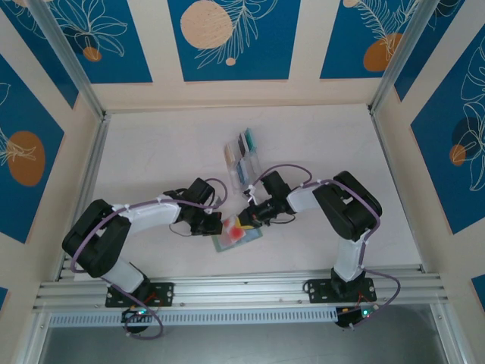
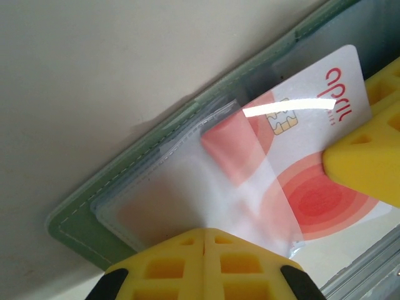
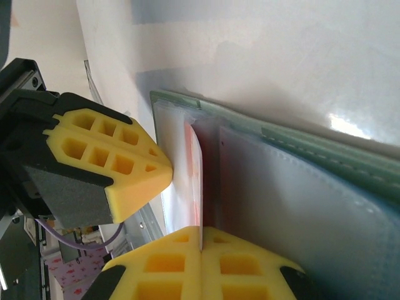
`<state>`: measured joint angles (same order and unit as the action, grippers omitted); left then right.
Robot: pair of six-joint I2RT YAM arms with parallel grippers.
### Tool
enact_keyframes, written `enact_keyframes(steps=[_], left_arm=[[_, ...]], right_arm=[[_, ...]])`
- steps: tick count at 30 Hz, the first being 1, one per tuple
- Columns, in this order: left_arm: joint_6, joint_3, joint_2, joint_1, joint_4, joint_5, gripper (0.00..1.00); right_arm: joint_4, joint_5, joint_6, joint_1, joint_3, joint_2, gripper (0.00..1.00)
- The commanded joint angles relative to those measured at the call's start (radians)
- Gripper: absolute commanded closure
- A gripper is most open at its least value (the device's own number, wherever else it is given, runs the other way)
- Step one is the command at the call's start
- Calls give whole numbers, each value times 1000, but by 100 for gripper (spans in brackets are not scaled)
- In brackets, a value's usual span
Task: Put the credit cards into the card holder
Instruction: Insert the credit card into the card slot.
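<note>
The sage-green card holder (image 1: pixel 226 244) lies open on the table between my two arms. Its stitched green edge (image 2: pixel 75 222) frames clear pockets. My left gripper (image 2: pixel 204 232) is shut on the clear film of one pocket, holding it up. My right gripper (image 3: pixel 201 240) is shut on the edge of a white credit card with red circles (image 2: pixel 312 125), whose leading corner sits under that film. The right wrist view has this card edge-on (image 3: pixel 195 156) against the holder (image 3: pixel 312 150). In the top view the left gripper (image 1: pixel 219 225) and right gripper (image 1: pixel 247 218) meet over the red card (image 1: pixel 239 231).
A clear plastic rack (image 1: pixel 242 155) holding several more cards stands behind the grippers at the table's middle. The left gripper's yellow fingers (image 3: pixel 112 156) are close beside the card, and the right gripper's fingers (image 2: pixel 365 162) crowd the pocket mouth. Aluminium rails border the table.
</note>
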<state>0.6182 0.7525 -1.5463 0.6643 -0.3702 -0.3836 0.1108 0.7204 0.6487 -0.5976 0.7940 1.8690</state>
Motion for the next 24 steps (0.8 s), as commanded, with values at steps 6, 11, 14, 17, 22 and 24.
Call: enact_keyframes(steps=[6,11,14,17,22,24], left_arm=[[-8,-33,-14,4,-49,37,99],[-6,-14,-23,4,-38,7,99],[-2,1,-7,-1,-42,-15,99],[15,-3,49,-17,-34,-54,98],[27,-38,158,-66,-60,-65,98],[16,-54,179,-76,-82,-50,99]], right_arm=[[40,-44,40,-55,-22,16,100],[6,-42,19,-75,-9,36,99],[-22,-52,3,-68,-2,48,97],[-40,-65,-4,-59,-2,38,95],[-64,-68,-15,-51,3,36,93],[-69,-70,-18,-51,6,33,92]])
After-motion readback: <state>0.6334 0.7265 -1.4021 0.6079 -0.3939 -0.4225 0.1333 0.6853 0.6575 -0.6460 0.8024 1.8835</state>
